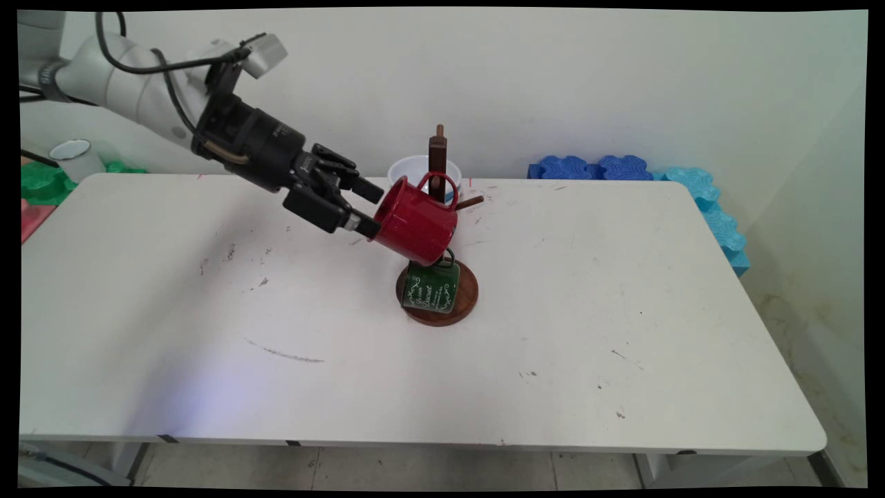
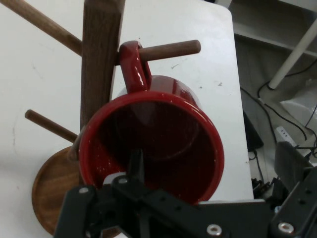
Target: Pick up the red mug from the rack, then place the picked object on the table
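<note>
Main view: gripper comes in from upper left, tilted down, at the rim of a red mug. Mug is tipped, mouth toward the gripper, handle looped over a peg of the wooden mug tree mid-table. Jaws look open around the mug's rim, one finger outside, the other seemingly inside. Green mug with white lettering hangs low on the tree, just over its round base. White bowl sits behind the post. White table; blue foam blocks at the far right edge, a white cup on green foam far left.

Hand view: red mug fills the frame, mouth facing the camera. Handle is on the peg, right against the post. One finger is inside the wall, near the lower rim; the other is at the right, outside the mug.

Handling, my read: looks like enamel or glazed ware, so rigid, light to moderate weight, slick surface, chips if knocked against the post. A rim pinch is thin and can swivel; hold the wall opposite the handle and keep the handle free along the peg's axis.
</note>
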`<action>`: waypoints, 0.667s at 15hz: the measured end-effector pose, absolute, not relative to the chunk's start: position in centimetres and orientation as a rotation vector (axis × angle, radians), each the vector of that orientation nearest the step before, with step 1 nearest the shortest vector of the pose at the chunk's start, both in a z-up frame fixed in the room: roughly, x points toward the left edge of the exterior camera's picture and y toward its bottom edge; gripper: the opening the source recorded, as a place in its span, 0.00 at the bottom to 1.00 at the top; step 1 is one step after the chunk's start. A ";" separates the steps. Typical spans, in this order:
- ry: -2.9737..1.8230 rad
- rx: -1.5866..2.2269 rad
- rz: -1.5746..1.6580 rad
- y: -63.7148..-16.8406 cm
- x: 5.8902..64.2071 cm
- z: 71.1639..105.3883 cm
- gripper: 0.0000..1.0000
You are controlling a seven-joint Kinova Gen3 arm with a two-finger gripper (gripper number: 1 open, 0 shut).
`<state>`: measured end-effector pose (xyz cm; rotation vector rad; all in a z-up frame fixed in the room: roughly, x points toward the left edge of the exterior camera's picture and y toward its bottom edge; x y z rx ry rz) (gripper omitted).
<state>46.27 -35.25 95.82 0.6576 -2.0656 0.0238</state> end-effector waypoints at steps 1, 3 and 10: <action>-2.066 0.657 0.024 -35.4 46.1 95.7 1.00; -2.067 0.657 0.026 -35.6 45.8 95.5 0.00; -2.063 0.657 0.037 -36.5 45.1 95.1 0.00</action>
